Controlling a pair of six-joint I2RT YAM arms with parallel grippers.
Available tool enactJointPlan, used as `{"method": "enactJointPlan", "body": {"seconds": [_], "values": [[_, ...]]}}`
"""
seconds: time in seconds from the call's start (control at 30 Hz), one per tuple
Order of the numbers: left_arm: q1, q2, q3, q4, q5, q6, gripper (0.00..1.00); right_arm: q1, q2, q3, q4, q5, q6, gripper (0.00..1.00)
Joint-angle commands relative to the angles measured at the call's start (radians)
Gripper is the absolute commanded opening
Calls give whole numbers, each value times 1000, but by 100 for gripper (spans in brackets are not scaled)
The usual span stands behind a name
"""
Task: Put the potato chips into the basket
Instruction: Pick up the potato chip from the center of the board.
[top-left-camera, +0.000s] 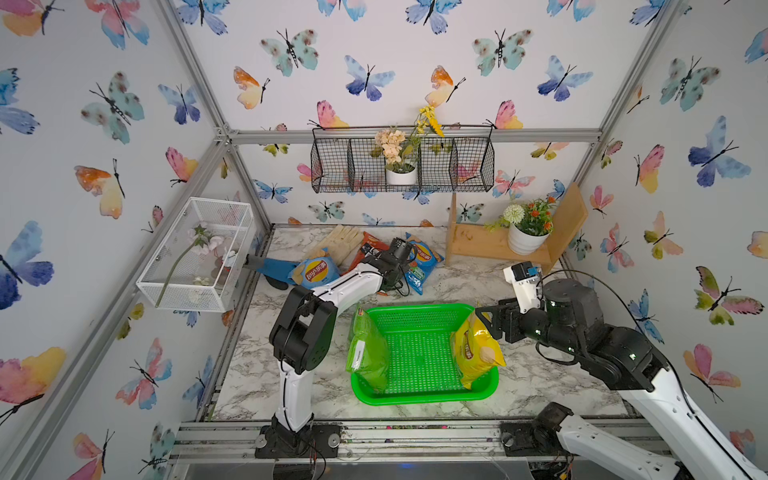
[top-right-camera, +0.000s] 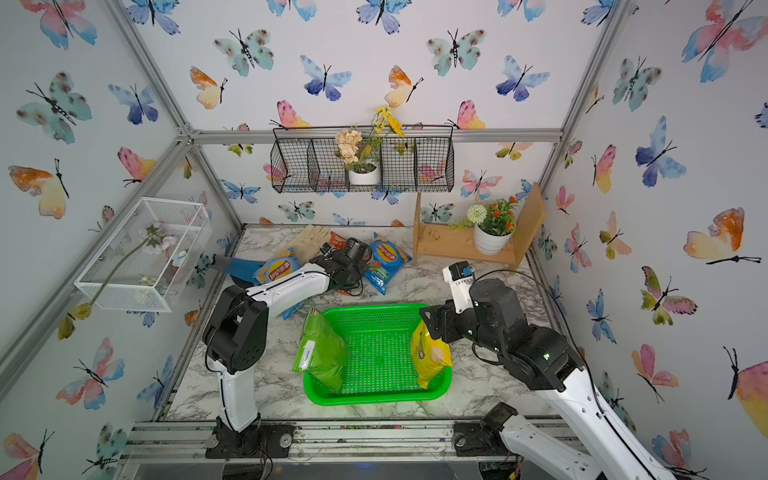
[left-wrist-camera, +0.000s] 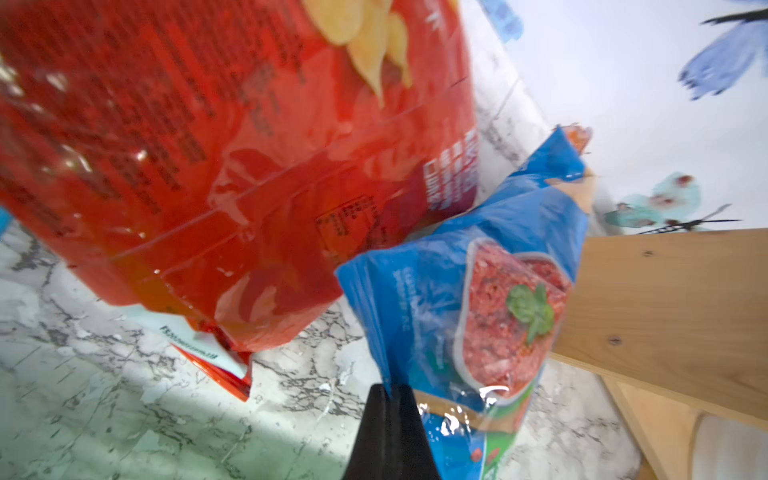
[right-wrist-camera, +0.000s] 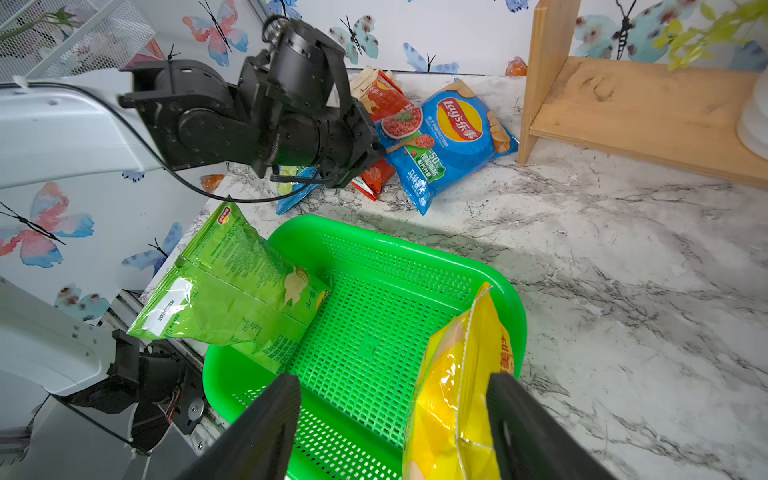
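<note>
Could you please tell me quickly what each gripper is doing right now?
Left gripper: closed, pinching the edge of the blue chip bag.
Right gripper: open, above the yellow chip bag, not gripping it.

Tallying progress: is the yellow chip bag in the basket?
In: the yellow bag stands on edge inside the basket, against its wall.

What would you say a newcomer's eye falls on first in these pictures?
The bright green basket front and centre, a green bag leaning on one side wall, a yellow bag on the opposite one. Behind it, the left end effector is shut on the edge of a blue bag, beside a red bag.
</note>
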Motion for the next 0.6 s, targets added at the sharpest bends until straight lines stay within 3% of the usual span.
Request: {"method": "enactJointPlan", "body": {"seconds": [0.0,0.57], "values": [[-24,-83,33,-3,-45,42,0,0,5,-1,2,-6,-9,76],[-62,-261,151,-111,15,264,0,0,29,-8,23,-23,-9,76]]}}
